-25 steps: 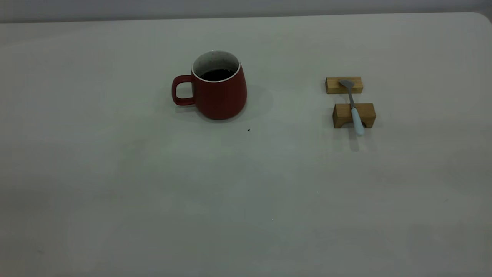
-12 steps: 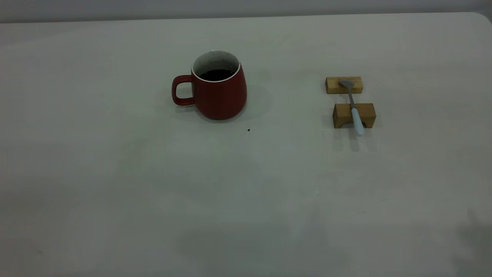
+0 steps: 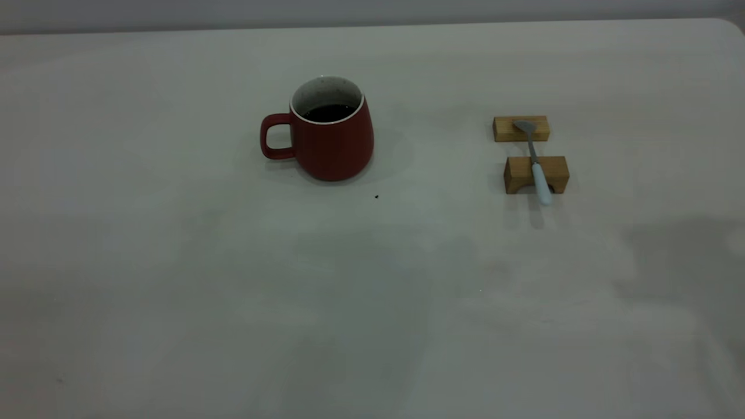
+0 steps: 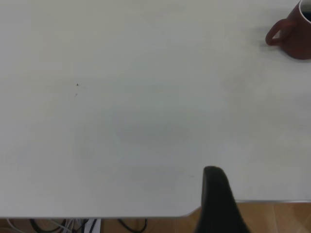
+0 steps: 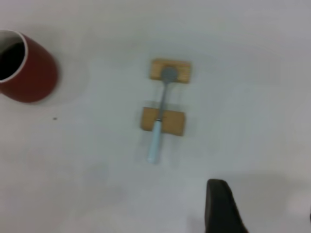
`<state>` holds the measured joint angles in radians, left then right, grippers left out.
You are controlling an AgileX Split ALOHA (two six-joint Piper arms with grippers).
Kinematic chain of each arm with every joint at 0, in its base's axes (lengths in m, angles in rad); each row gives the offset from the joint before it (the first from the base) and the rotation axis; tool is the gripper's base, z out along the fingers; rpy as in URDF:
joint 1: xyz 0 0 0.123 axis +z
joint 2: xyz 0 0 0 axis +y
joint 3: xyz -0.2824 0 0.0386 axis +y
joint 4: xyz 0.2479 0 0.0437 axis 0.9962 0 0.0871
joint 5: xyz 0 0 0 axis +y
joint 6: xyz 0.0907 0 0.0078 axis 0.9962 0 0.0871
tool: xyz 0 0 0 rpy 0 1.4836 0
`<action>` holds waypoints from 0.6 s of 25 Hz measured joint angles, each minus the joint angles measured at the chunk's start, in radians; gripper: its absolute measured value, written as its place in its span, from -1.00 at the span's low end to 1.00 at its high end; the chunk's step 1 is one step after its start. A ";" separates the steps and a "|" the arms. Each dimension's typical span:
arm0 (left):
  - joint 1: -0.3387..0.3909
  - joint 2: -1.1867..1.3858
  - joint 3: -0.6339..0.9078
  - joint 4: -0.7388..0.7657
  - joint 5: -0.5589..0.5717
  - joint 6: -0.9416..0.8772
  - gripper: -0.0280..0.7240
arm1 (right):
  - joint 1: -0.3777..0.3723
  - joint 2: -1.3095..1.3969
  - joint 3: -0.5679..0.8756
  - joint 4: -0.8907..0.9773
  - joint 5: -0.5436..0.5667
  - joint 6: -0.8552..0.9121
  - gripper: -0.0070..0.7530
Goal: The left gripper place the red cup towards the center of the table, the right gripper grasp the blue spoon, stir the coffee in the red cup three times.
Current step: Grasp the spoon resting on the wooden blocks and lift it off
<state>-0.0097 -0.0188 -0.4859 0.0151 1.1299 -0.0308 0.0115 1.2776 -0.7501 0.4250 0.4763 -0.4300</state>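
The red cup (image 3: 332, 142) stands upright on the table (image 3: 174, 262), left of middle and toward the back, with its handle pointing left. Dark coffee (image 3: 329, 112) fills its lower part. The blue spoon (image 3: 535, 166) lies at the right across two wooden blocks, bowl on the far one and pale blue handle over the near one. Neither gripper shows in the exterior view. My left gripper (image 4: 265, 194) hovers open over the table's near edge, far from the cup (image 4: 296, 34). My right gripper (image 5: 265, 204) is open above the table, short of the spoon (image 5: 158, 131) and holding nothing.
The spoon is carried by a flat far block (image 3: 503, 128) and an arched near block (image 3: 518, 174). A small dark speck (image 3: 376, 196) lies in front of the cup. The table's front edge (image 4: 146, 216), with cables below it, shows in the left wrist view.
Cup and spoon have not moved. Soft shadows have spread over the near part of the table, the one at the right reaching farther in toward the spoon.
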 joint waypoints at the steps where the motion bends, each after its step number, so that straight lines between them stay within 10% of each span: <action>1: 0.000 0.000 0.000 0.000 0.000 0.000 0.50 | 0.000 0.030 -0.013 0.023 0.000 -0.018 0.26; 15: 0.000 0.000 0.000 0.000 0.000 0.000 0.50 | 0.068 0.583 -0.263 0.106 0.009 -0.114 0.26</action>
<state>-0.0097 -0.0188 -0.4859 0.0151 1.1299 -0.0308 0.0798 1.8601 -1.0135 0.5314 0.4853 -0.5443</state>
